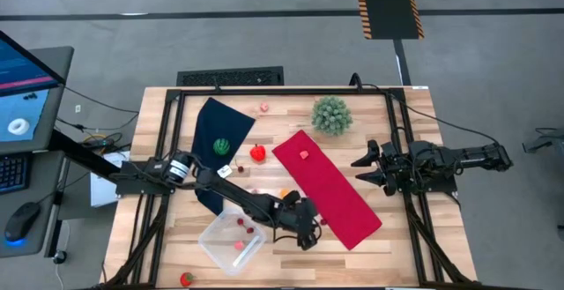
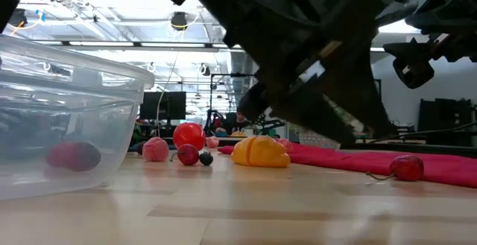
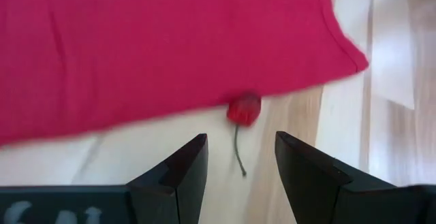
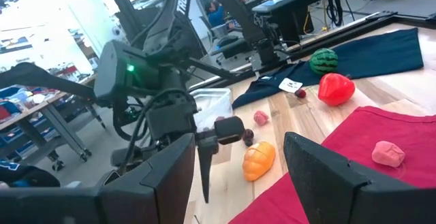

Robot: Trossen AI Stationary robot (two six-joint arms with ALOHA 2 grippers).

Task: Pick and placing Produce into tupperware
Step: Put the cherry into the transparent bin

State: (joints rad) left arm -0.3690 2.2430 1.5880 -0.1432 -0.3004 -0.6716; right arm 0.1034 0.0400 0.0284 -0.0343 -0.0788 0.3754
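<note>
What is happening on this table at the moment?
The left gripper hangs open just above a small red cherry with a stem, which lies on the wood at the edge of the long red cloth. The clear plastic tupperware box already holds a few small pieces. The right gripper waits open beside the red cloth.

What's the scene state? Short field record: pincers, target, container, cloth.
left pincer: open, above the table by the red cloth's edge
target: red cherry with stem, at the edge of the red cloth, ahead of the open jaws
tupperware: some produce already inside
right pincer: open, waiting at the table's right side, holding nothing
</note>
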